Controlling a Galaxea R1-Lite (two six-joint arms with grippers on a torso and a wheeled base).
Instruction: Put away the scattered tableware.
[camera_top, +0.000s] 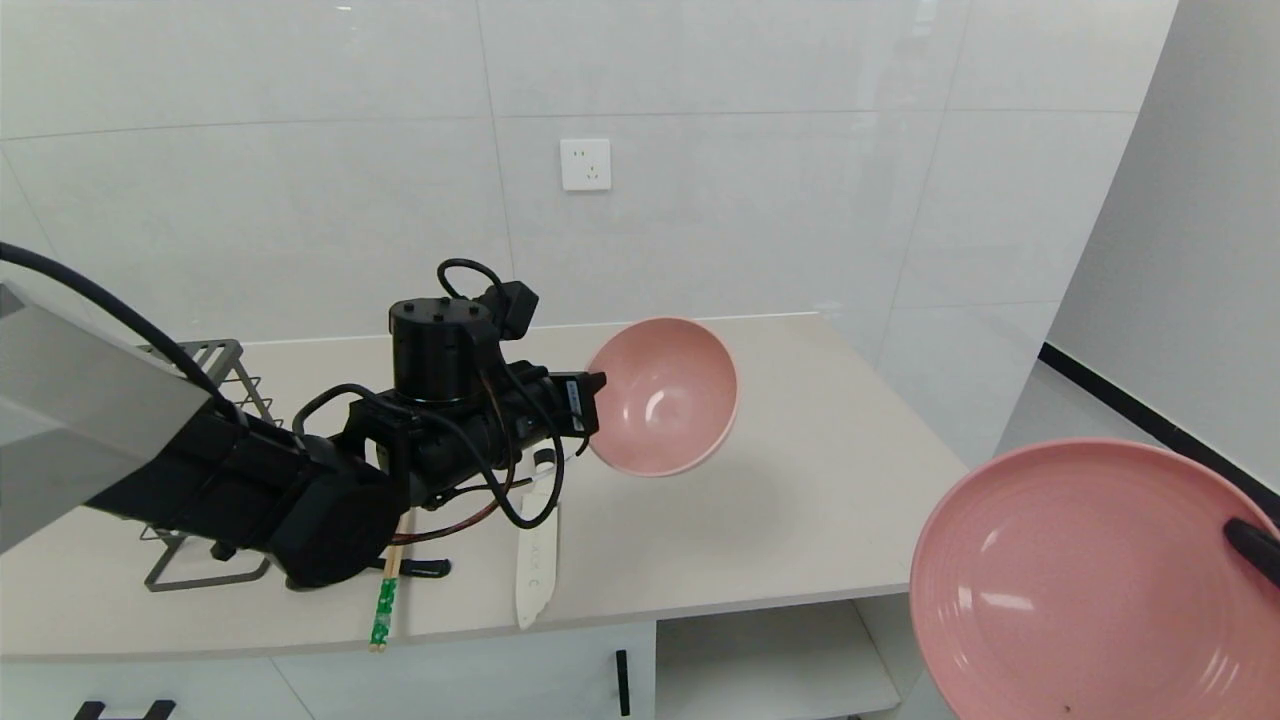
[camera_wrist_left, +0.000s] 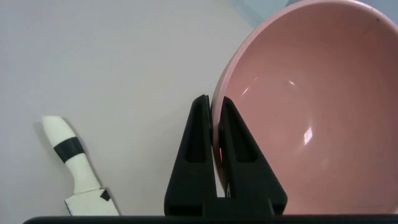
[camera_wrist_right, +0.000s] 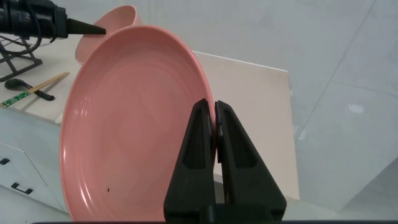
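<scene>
Pink plate (camera_top: 1060, 580) up front, pinched at its rim by the right gripper's (camera_wrist_right: 214, 124) closed fingers, hanging tilted off the right front corner of the counter (camera_top: 800, 500). Next, on the counter, chopsticks (camera_top: 385, 600) and a white knife (camera_top: 535, 570) lie with their long axes roughly front to back. Further in, the left gripper (camera_wrist_left: 214, 118) clamps the rim of the pink bowl (camera_top: 665, 395), held on its side above the counter, mouth facing us. The rack (camera_top: 215, 360) sits far left, so the left arm is clearly nearer. Bowl first, I'd say.
</scene>
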